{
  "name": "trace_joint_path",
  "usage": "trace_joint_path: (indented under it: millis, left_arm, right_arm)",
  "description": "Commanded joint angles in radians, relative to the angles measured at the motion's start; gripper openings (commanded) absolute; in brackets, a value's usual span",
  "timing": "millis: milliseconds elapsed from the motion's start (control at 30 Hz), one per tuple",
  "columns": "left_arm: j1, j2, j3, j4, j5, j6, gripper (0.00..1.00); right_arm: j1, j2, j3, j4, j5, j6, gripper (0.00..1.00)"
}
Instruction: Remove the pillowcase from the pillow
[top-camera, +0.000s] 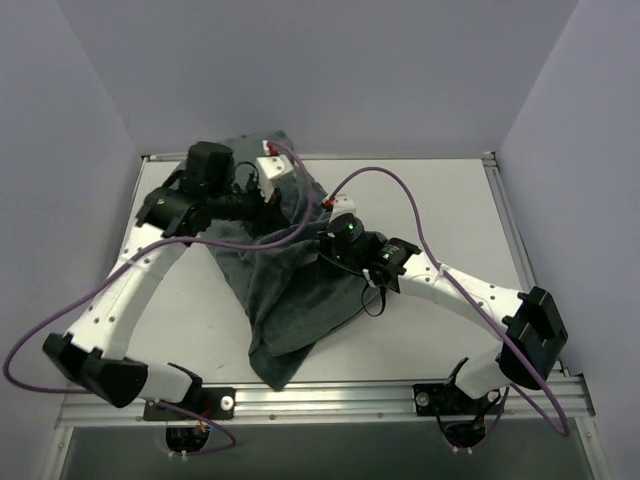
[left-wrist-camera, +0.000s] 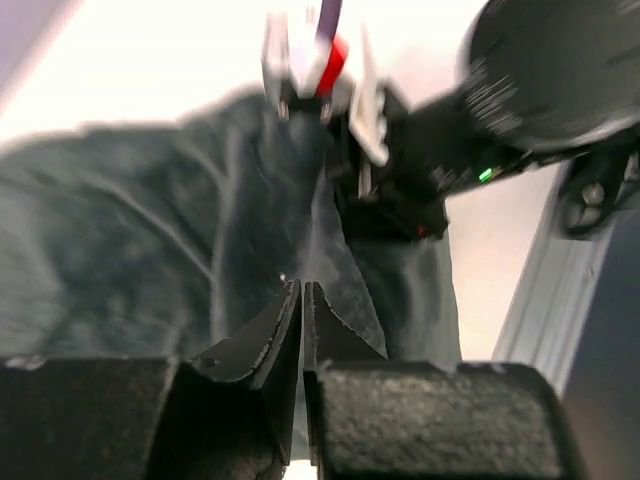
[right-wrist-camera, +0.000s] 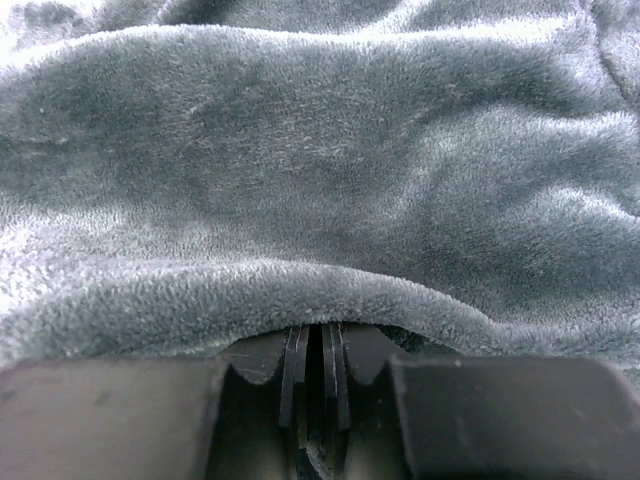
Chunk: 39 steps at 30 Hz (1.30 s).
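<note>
Pillowcase of limp, dark grey plush fabric (top-camera: 295, 300) is seen sprawled down the middle of the flat white table (top-camera: 450, 200), running from the far edge to a bunched corner close to the near rail. Its plain grey face is turned up, and it is rumpled into long folds.

Over on the left wrist camera, the left gripper (left-wrist-camera: 302, 300) is found with its black fingers pressed together, only a thin slit left between them. A taut ridge of the grey cloth is drawn up to the tips, so a fold appears to be pinched there.

On the right wrist camera, the right gripper (right-wrist-camera: 321, 345) is likewise squeezed nearly closed. Its tips are buried under a thick roll of the plush, and the cloth appears to be nipped between them.

From above, both grippers are placed near each other on the far half of the fabric.
</note>
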Motion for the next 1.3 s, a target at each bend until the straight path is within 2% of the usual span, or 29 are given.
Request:
trace_joint_path:
  millis: [0, 33, 100, 233, 367, 433, 567, 633, 700, 733, 800, 1000, 1100, 1267]
  left_arm:
    - [-0.072, 0.107, -0.071, -0.112, -0.038, 0.059, 0.17]
    - [-0.104, 0.105, -0.075, -0.104, -0.05, 0.059, 0.25]
    - [-0.168, 0.105, -0.088, -0.071, -0.064, 0.054, 0.31]
    - [-0.172, 0.157, -0.111, -0.041, -0.061, 0.056, 0.33]
    - [-0.17, 0.177, -0.115, -0.057, 0.08, 0.062, 0.33]
    - [-0.163, 0.141, -0.129, -0.05, 0.199, 0.077, 0.33]
    - [-0.172, 0.073, -0.098, -0.099, 0.354, 0.09, 0.36]
    - [-0.19, 0.05, -0.089, -0.133, 0.387, 0.129, 0.41]
    - [-0.238, 0.042, -0.135, -0.152, 0.324, 0.186, 0.41]
    - [-0.248, 0.048, -0.164, -0.138, 0.236, 0.197, 0.41]
    - [-0.264, 0.096, -0.228, -0.084, 0.156, 0.206, 0.41]
    - [-0.337, 0.183, -0.2, 0.04, -0.009, 0.16, 0.41]
    - [-0.327, 0.231, -0.195, 0.061, -0.095, 0.15, 0.4]
    - [-0.21, 0.18, -0.259, 0.202, -0.201, 0.067, 0.4]
  right_arm:
    - [-0.01, -0.029, -0.021, -0.057, -0.026, -0.004, 0.0]
    - [-0.014, -0.032, -0.024, -0.052, -0.037, 0.001, 0.0]
    - [-0.019, -0.034, -0.034, -0.037, -0.043, 0.013, 0.0]
    - [-0.037, -0.035, -0.061, -0.009, -0.075, 0.022, 0.0]
    - [-0.085, -0.049, -0.092, 0.007, -0.101, 0.044, 0.0]
    - [-0.097, -0.068, -0.113, 0.018, -0.138, 0.053, 0.0]
    - [-0.146, -0.065, -0.132, 0.032, -0.173, 0.054, 0.0]
    - [-0.166, -0.052, -0.129, 0.041, -0.198, 0.056, 0.0]
    - [-0.168, -0.052, -0.127, 0.057, -0.218, 0.07, 0.0]
    - [-0.168, -0.054, -0.127, 0.063, -0.241, 0.073, 0.0]
    - [-0.168, -0.057, -0.124, 0.067, -0.245, 0.08, 0.0]
    - [-0.169, -0.063, -0.129, 0.043, -0.236, 0.073, 0.0]
    - [-0.169, -0.066, -0.136, 0.043, -0.236, 0.077, 0.0]
    - [-0.172, -0.077, -0.146, 0.04, -0.239, 0.074, 0.0]
